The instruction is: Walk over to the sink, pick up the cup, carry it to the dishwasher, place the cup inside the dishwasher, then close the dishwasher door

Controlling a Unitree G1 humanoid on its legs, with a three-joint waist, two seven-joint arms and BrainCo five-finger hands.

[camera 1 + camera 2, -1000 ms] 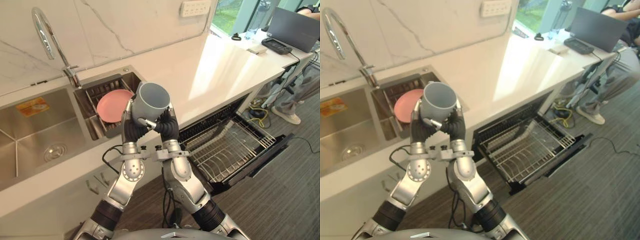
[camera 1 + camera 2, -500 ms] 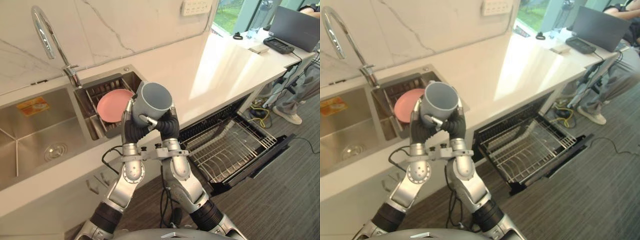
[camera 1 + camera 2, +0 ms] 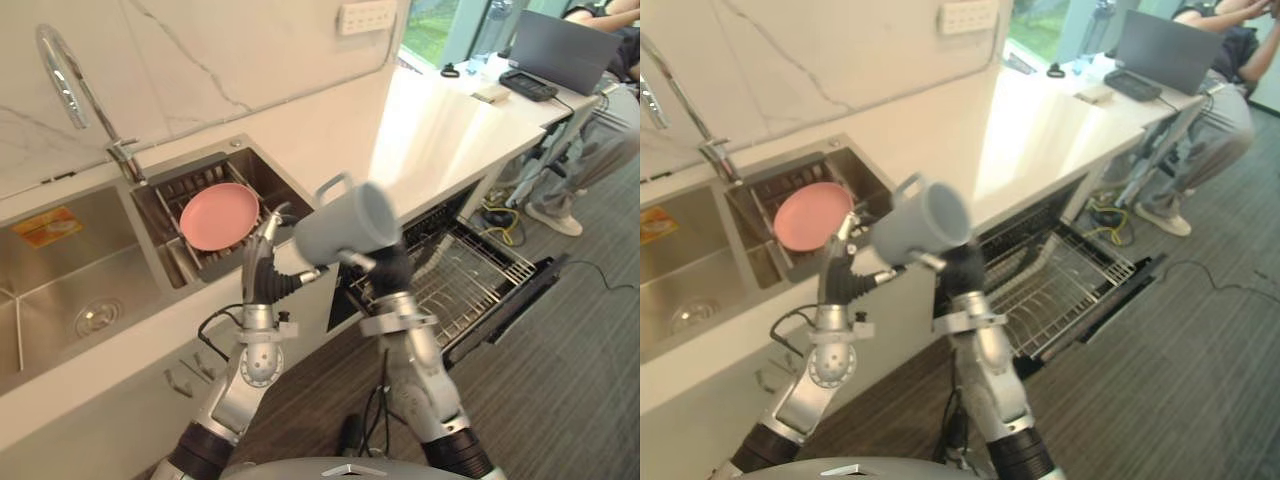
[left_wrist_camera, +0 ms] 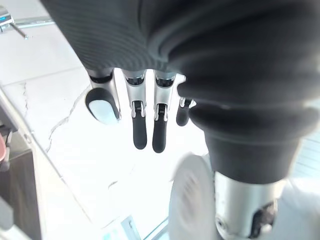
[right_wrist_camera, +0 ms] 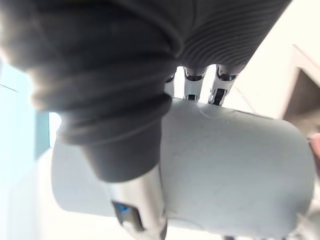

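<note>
Grey cylindrical cup with a loop handle (image 3: 345,222) is now carried by the right robot hand (image 3: 388,268) alone. It lies tipped on its side in the air, handle upward, above the front edge of the white stone table (image 3: 440,130). The right wrist view shows this hand's fingers (image 5: 192,82) curled over the cup's wall with the thumb beneath, a firm wrap.

A second ago both robot hands cradled the cup upright between them, close to the sink. Since then the left robot hand (image 3: 265,262) has let go. It stands just beside the cup without touching it, fingers straight and relaxed, holding nothing.

The whole view has also swung toward the open black dishwasher (image 3: 520,300), so its pulled-out wire rack (image 3: 450,285) sits nearer the middle. That shift belongs to the camera, not to the furniture.

Behind the left robot hand, a round pink plate (image 3: 218,215) rests in the drainer compartment of the stainless steel sink (image 3: 60,290).

Judging from this, pickup is finished and the carry is under way. Placing the cup in the rack and closing the door are not yet done.
</note>
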